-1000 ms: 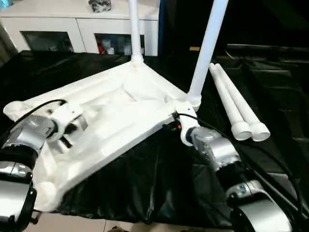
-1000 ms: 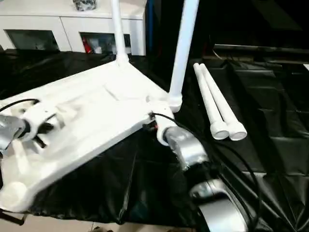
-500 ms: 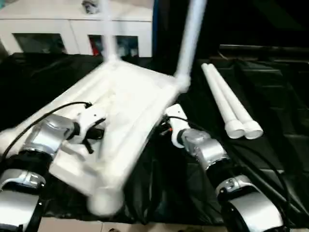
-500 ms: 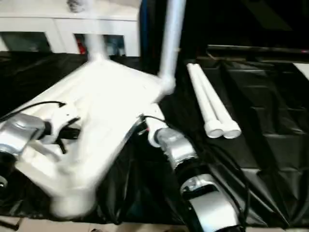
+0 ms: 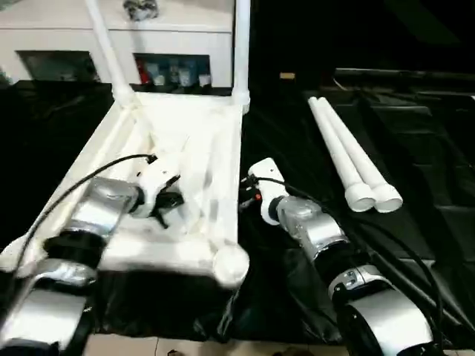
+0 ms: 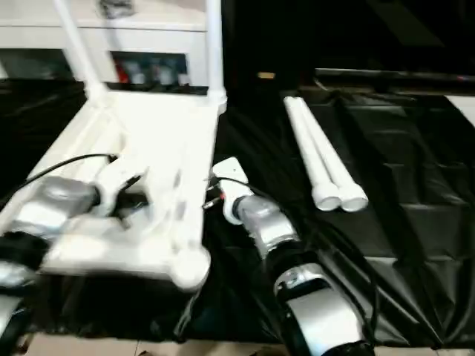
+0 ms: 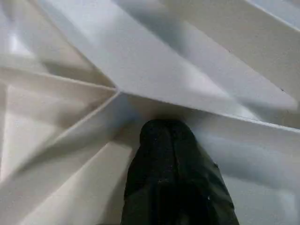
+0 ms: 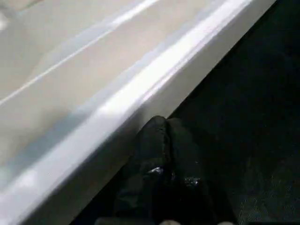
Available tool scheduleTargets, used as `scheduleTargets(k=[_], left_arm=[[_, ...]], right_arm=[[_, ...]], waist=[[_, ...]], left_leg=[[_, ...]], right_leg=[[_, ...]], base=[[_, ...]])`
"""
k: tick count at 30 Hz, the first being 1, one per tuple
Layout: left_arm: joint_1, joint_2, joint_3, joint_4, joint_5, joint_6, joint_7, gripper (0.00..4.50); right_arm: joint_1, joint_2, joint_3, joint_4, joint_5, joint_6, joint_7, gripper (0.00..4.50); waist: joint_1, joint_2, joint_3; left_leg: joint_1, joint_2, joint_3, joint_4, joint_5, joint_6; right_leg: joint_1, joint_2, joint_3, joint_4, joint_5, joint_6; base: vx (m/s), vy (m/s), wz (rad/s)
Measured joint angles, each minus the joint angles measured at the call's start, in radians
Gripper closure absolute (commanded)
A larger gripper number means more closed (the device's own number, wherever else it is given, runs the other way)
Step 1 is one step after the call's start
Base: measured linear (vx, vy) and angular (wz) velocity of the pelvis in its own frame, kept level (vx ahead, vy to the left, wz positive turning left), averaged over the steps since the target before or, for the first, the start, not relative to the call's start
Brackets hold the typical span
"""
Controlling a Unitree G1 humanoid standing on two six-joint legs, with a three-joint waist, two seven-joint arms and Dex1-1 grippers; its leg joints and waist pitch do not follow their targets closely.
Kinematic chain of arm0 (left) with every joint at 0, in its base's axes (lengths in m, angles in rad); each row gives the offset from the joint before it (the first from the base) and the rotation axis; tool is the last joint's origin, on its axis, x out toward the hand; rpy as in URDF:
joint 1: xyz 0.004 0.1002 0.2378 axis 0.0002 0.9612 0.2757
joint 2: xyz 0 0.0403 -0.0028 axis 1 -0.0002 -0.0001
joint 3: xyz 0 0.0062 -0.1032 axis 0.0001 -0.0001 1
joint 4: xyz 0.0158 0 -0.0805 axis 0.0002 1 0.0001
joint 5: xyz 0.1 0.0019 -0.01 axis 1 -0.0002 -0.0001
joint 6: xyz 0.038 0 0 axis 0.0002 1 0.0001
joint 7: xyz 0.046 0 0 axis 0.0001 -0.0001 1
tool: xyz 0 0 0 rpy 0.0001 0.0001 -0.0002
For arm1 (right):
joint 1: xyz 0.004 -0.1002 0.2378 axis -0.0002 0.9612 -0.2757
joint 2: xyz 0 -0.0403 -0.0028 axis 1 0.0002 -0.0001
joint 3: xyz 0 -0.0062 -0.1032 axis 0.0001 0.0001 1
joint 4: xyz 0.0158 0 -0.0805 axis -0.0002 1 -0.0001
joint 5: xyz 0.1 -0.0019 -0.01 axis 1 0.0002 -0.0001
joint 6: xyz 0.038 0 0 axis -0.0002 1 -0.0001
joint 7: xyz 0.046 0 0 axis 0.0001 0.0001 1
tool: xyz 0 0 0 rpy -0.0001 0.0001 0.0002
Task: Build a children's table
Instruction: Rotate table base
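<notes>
On the black-draped surface (image 5: pixel 415 222) in front of me lies the white tabletop (image 5: pixel 197 148), underside up, its ribs and a round corner socket (image 5: pixel 231 265) at the near edge facing me. 2 legs stand upright in its far corners: 1 on the left (image 5: pixel 104 48) and 1 on the right (image 5: pixel 241 48). 2 loose legs (image 5: pixel 349 159) lie side by side on the surface to the right of the tabletop, well apart from it, their wide ends toward me.

My left hand (image 7: pixel 161 136) has its black fingers pressed together, their tips against a rib junction on the underside, pinching nothing. My right hand (image 8: pixel 161 129) also has its fingers pressed together, empty, just beside the tabletop's right edge and over the black cover. A white glass-door cabinet (image 5: pixel 178 44) stands behind the surface.
</notes>
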Motion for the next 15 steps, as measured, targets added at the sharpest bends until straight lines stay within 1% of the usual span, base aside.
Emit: scheduleTargets(k=[2, 3, 6, 8, 11, 13, 14, 15], left_arm=[[-0.006, -0.013, 0.011, 0.010, -0.001, -0.024, 0.040, 4.50], [-0.006, -0.007, 0.019, 0.004, -0.006, -0.036, 0.039, 4.50], [-0.004, 0.024, 0.030, -0.059, -0.038, -0.056, -0.016, 4.50], [0.004, 0.065, 0.040, -0.144, -0.076, -0.079, -0.107, 4.50], [0.037, 0.133, 0.037, -0.254, -0.121, -0.101, -0.254, 4.50], [0.075, 0.189, 0.018, -0.296, -0.135, -0.094, -0.341, 4.50], [0.105, 0.231, -0.002, -0.315, -0.135, -0.084, -0.398, 4.50], [0.119, 0.248, -0.012, -0.317, -0.134, -0.074, -0.424, 4.50]], right_arm=[[0.000, -0.012, 0.000, -0.021, 0.001, 0.000, 0.019, 4.48], [0.009, -0.024, 0.001, -0.052, 0.002, 0.006, 0.033, 4.48], [0.042, -0.059, 0.008, -0.166, 0.008, 0.031, 0.088, 4.48], [0.059, -0.072, 0.019, -0.236, 0.013, 0.048, 0.128, 4.48], [0.069, -0.079, 0.033, -0.264, 0.019, 0.060, 0.146, 4.48], [0.069, -0.087, 0.033, -0.250, 0.016, 0.058, 0.140, 4.48], [0.067, -0.094, 0.030, -0.221, 0.007, 0.057, 0.122, 4.48], [0.067, -0.100, 0.027, -0.197, 0.004, 0.056, 0.111, 4.48]], waist=[[0.000, 0.000, 0.001], [0.001, 0.000, 0.001], [0.004, 0.000, 0.002], [0.001, 0.000, 0.002], [-0.004, 0.000, 0.002], [-0.006, 0.000, 0.002], [-0.005, 0.000, 0.002], [-0.004, 0.000, 0.002]], left_leg=[[-0.001, 0.000, -0.001, 0.000, 0.000, 0.000], [-0.001, 0.000, -0.001, 0.000, 0.000, 0.000], [-0.002, 0.000, -0.002, 0.000, 0.000, 0.000], [-0.002, 0.001, -0.002, 0.000, 0.000, 0.000], [-0.002, 0.001, -0.003, 0.000, 0.000, 0.000], [-0.001, 0.001, -0.002, 0.000, 0.000, 0.000], [-0.001, 0.001, -0.002, 0.000, 0.000, 0.000], [-0.001, 0.001, -0.002, 0.000, 0.000, 0.000]], right_leg=[[0.000, 0.000, -0.001, 0.000, 0.001, -0.001], [0.000, 0.000, -0.001, 0.000, 0.001, -0.001], [-0.001, 0.000, -0.002, -0.001, 0.001, -0.001], [-0.001, 0.002, -0.001, -0.002, 0.000, -0.001], [-0.001, 0.003, 0.000, -0.003, -0.001, -0.001], [-0.001, 0.003, 0.000, -0.004, -0.001, -0.001], [-0.001, 0.003, 0.000, -0.004, -0.001, -0.001], [-0.001, 0.003, 0.000, -0.004, -0.001, -0.001]], base=[[0.000, 0.000, 0.00], [0.000, 0.000, 0.00], [0.000, 0.000, 0.00], [0.000, 0.000, 0.00], [0.000, 0.000, 0.00], [0.000, 0.000, 0.00], [0.000, 0.000, 0.00], [0.000, 0.000, 0.00]])
